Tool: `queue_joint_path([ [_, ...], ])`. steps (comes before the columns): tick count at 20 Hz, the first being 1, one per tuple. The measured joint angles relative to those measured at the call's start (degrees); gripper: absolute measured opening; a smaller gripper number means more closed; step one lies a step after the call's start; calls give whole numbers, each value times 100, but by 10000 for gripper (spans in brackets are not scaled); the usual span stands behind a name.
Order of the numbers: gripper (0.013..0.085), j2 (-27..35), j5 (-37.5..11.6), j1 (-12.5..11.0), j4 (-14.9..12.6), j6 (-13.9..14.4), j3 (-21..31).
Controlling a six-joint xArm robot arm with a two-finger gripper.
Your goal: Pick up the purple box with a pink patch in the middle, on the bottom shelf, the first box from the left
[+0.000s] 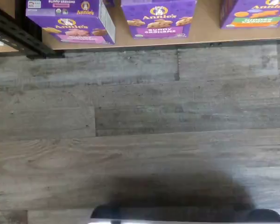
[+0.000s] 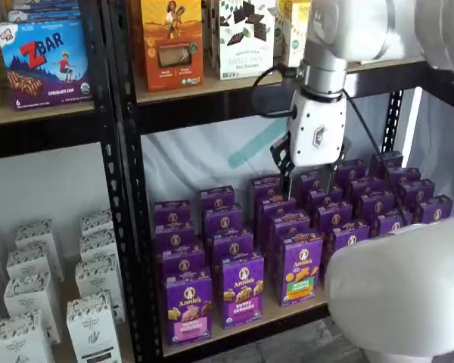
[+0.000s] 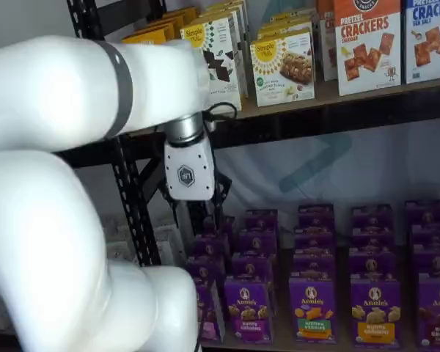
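Note:
The purple box [image 2: 188,306] with a pink band on its lower front stands at the front left corner of the bottom shelf [image 2: 246,327], next to the black upright. It also shows in the wrist view [image 1: 70,23], at the edge of the tan shelf board [image 1: 206,31]. My gripper [image 2: 309,187] hangs in front of the rear rows of purple boxes, well above and to the right of the purple box, holding nothing. A gap shows between its two black fingers. In a shelf view the gripper [image 3: 198,211] hangs under the white wrist, and the arm hides most of the purple box.
Beside the target stand a purple carton with a purple band [image 2: 242,291] and one with a green band [image 2: 301,268], with several rows of purple cartons behind. A black perforated upright [image 2: 129,197] borders the left. White cartons [image 2: 91,325] fill the neighbouring bay. Grey wood floor [image 1: 140,130] lies below.

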Motion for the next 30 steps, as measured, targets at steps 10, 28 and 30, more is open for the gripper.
queue_joint_path([
  [10,850,562,-1246,316,-47,258,626],
  [28,850,2145,-3441,817,17,587,1367],
  [30,850,2412,-3735,879,62,596,1401],
])
